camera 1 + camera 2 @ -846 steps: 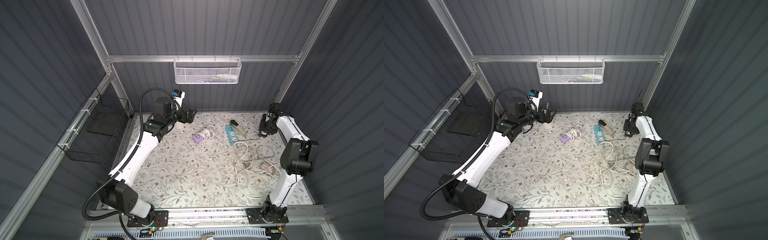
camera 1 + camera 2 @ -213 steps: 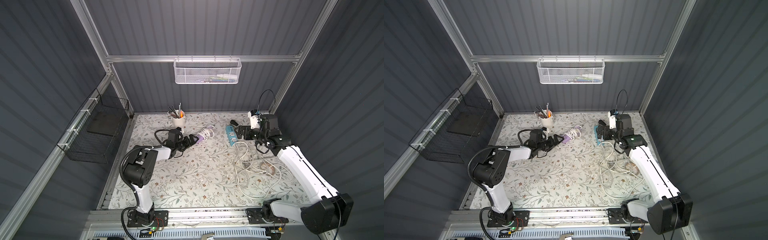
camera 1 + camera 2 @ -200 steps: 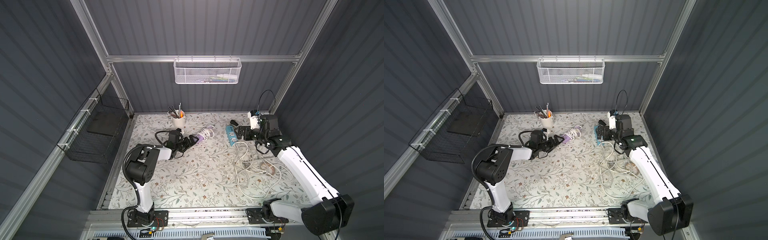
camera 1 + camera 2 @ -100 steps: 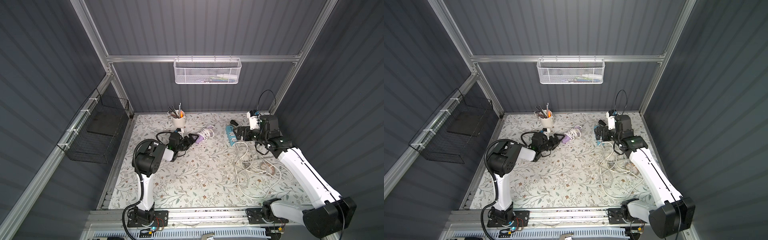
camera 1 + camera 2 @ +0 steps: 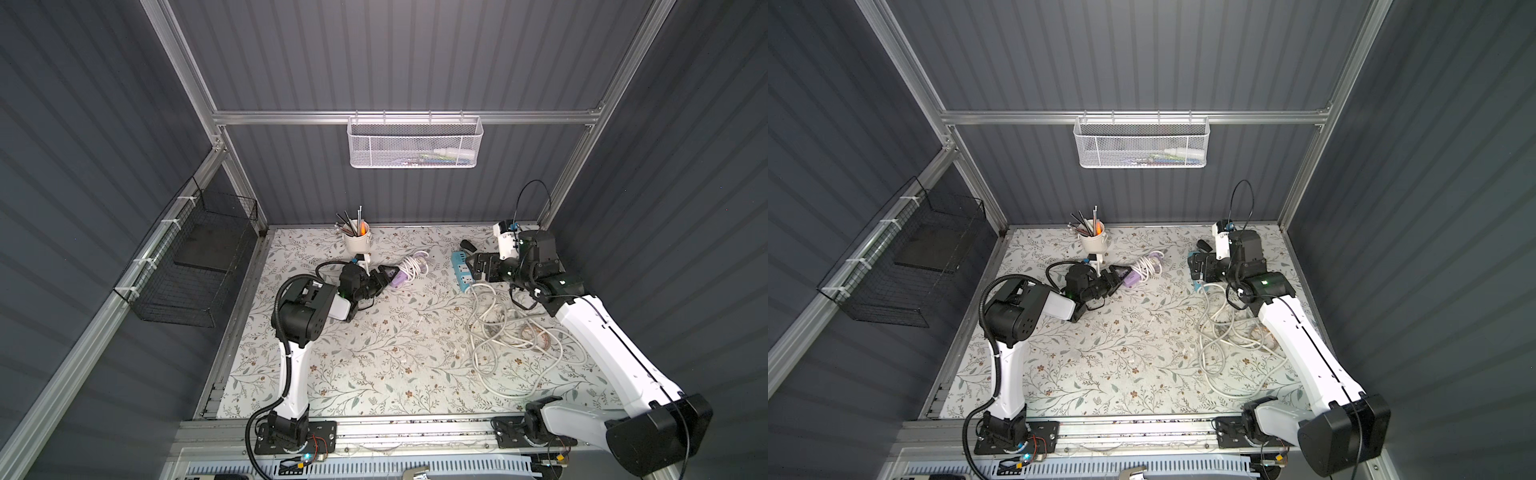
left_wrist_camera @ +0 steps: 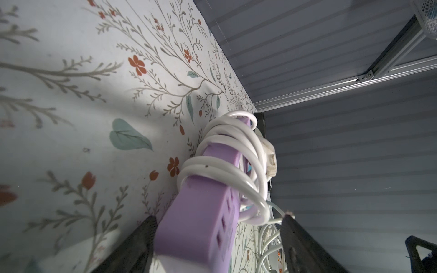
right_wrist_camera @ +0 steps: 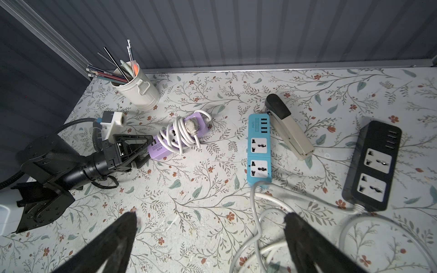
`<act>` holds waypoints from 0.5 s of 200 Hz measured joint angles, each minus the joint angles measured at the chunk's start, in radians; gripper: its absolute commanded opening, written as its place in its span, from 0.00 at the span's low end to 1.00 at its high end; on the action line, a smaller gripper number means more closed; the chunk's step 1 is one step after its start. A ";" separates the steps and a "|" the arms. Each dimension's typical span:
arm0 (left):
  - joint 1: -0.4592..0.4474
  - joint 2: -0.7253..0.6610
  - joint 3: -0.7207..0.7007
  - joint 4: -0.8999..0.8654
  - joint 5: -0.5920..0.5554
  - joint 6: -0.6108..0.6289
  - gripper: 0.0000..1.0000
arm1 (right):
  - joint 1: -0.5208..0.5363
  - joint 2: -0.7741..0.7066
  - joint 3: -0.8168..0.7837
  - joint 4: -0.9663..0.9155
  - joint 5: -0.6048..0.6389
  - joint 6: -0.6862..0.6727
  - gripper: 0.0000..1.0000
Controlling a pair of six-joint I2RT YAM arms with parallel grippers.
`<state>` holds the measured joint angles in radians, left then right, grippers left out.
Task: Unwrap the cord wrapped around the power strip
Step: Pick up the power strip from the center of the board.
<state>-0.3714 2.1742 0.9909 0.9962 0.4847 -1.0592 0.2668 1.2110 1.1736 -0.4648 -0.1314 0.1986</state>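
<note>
Power strip, just below centre in a top view and bound by its white cord, lay end-first between the parted jaws of the left gripper, presumably for anchoring, while the right gripper hung spread wide, free for unwinding.

In the right wrist view, the purple rectangular plastic power strip is carrying a small dark printed mark on its top face, near the end by its USB ports. The lower line of that mark is reading "S204"; the boxed line just above it is coming out too small to read. The turquoise-blue rectangular plastic power strip is showing a short line of white print running lengthwise beside its USB ports, but the letters are blurring and cannot be read.
</note>
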 measured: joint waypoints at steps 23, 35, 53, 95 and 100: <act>-0.003 0.015 0.011 0.014 0.005 -0.001 0.78 | 0.000 0.000 0.001 0.000 0.000 0.000 0.99; -0.007 0.021 0.011 0.025 0.007 -0.001 0.77 | 0.000 0.000 0.001 0.000 0.000 0.000 0.99; -0.010 0.029 0.011 0.045 0.007 -0.005 0.76 | 0.000 0.000 0.002 -0.001 0.000 0.000 0.99; -0.019 0.045 0.013 0.082 0.007 -0.011 0.70 | 0.000 0.000 0.003 -0.003 0.000 0.000 0.99; -0.020 0.047 0.013 0.084 0.007 -0.012 0.69 | 0.000 0.000 0.003 -0.003 0.000 0.000 0.99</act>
<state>-0.3912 2.2215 1.0039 1.0801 0.4919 -1.0710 0.2672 1.2110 1.1767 -0.4679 -0.1310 0.1986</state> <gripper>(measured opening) 0.717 0.990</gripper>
